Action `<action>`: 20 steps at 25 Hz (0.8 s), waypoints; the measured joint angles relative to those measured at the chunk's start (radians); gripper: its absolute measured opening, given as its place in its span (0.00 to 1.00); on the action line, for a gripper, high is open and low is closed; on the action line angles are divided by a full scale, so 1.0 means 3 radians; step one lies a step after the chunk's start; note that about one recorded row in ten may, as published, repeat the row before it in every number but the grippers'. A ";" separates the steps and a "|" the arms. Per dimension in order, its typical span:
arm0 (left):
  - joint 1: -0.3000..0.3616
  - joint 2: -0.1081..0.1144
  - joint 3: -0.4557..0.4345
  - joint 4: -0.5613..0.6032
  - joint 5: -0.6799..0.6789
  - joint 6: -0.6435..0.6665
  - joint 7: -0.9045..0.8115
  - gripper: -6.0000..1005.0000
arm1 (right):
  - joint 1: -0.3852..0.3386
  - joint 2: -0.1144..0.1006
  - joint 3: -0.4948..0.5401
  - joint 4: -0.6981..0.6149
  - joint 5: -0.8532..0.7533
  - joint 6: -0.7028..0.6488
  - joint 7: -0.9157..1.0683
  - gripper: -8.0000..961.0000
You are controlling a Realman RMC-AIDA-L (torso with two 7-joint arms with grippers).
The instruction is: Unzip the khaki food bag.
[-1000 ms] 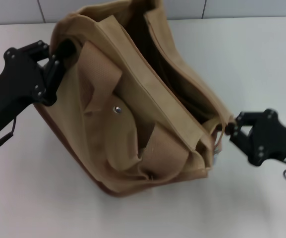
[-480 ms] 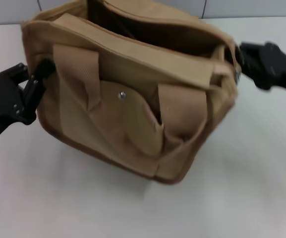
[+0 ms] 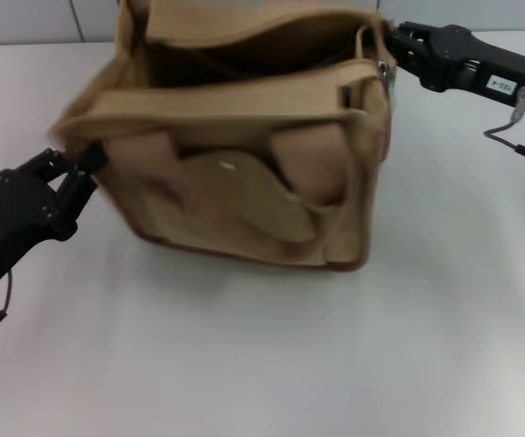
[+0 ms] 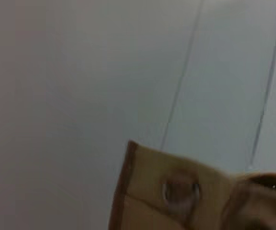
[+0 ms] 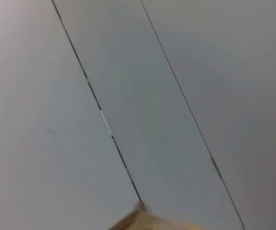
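1. Head view: the bag (image 3: 244,164) stands upright on the white table (image 3: 271,364), filling the upper middle of the picture, from about 9 o'clock round to 2 o'clock of the centre.
2. Its top gapes open, the zipper edges spread apart. The inside is dark and in shadow; whether it holds anything cannot be told.
3. The front pocket flap (image 3: 244,196) faces the camera, with a small metal snap (image 3: 228,166) on it. One webbing handle (image 3: 312,159) droops down the front, at 3 o'clock of the snap.
4. The left gripper (image 3: 85,164) sits at the bag's 9 o'clock corner, its fingers pinched shut on the fabric there.
5. The right gripper (image 3: 391,56) is at the bag's 2 o'clock top corner, right against the zipper end, where a silver pull (image 3: 383,71) shows. Its fingers are closed on the bag there.
6. Left wrist view: a brown-trimmed corner of the bag (image 4: 176,187) fills the lower part, with grey wall panels behind it.
7. Right wrist view: only a sliver of tan bag edge (image 5: 152,223) shows, against grey panels with dark seams.
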 joint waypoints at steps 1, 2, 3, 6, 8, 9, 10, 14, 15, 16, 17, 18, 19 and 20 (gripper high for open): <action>-0.0004 -0.0001 0.0002 -0.0014 0.0001 -0.0053 -0.0016 0.07 | 0.0000 0.0007 -0.0010 -0.0003 0.0003 0.0035 0.0005 0.14; -0.0008 -0.0002 0.0003 -0.0029 0.0002 -0.0088 -0.0021 0.11 | -0.0003 0.0013 -0.0011 -0.0006 0.0008 0.0071 0.0010 0.14; -0.0009 -0.0002 0.0003 -0.0043 0.0003 -0.0111 -0.0020 0.15 | -0.0010 0.0016 -0.0012 -0.0006 0.0008 0.0109 0.0013 0.14; 0.0000 -0.0002 0.0005 -0.0041 0.0003 -0.0083 -0.0010 0.27 | -0.0047 0.0017 -0.0002 0.0003 0.0009 0.0224 0.0020 0.15; 0.0005 0.0003 0.0005 -0.0028 0.0004 -0.0037 -0.0016 0.34 | -0.0094 0.0017 0.0034 0.0000 0.0022 0.0268 0.0045 0.16; 0.0007 0.0007 0.0005 -0.0022 0.0004 -0.0007 -0.0019 0.38 | -0.0126 0.0017 0.0064 -0.0002 0.0042 0.0280 0.0060 0.20; 0.0009 0.0011 0.0005 -0.0017 0.0005 0.0029 -0.0020 0.42 | -0.0167 0.0017 0.0093 -0.0005 0.0087 0.0276 0.0071 0.25; 0.0014 0.0064 0.0005 -0.0005 0.0007 0.0231 -0.0026 0.58 | -0.0421 -0.0014 0.0148 -0.0005 0.0503 0.0126 0.0104 0.42; 0.0014 0.0087 0.0005 -0.0005 0.0023 0.0305 -0.0026 0.62 | -0.0477 -0.0018 0.0148 -0.0006 0.0601 0.0064 0.0107 0.46; 0.0014 0.0110 0.0005 -0.0003 0.0041 0.0376 -0.0027 0.66 | -0.0545 -0.0025 0.0148 -0.0007 0.0707 -0.0040 0.0107 0.49; 0.0013 0.0139 0.0005 0.0005 0.0081 0.0457 -0.0029 0.70 | -0.0609 -0.0033 0.0149 -0.0010 0.0810 -0.0153 0.0107 0.53; 0.0013 0.0139 0.0005 0.0005 0.0081 0.0457 -0.0029 0.72 | -0.0666 -0.0043 0.0145 -0.0013 0.0887 -0.0294 0.0087 0.56; 0.0007 0.0178 0.0005 0.0030 0.0163 0.0574 -0.0042 0.74 | -0.0715 -0.0055 0.0140 -0.0020 0.0938 -0.0465 0.0050 0.60; 0.0002 0.0211 0.0005 0.0062 0.0241 0.0670 -0.0058 0.75 | -0.0760 -0.0069 0.0130 -0.0031 0.0960 -0.0638 0.0004 0.62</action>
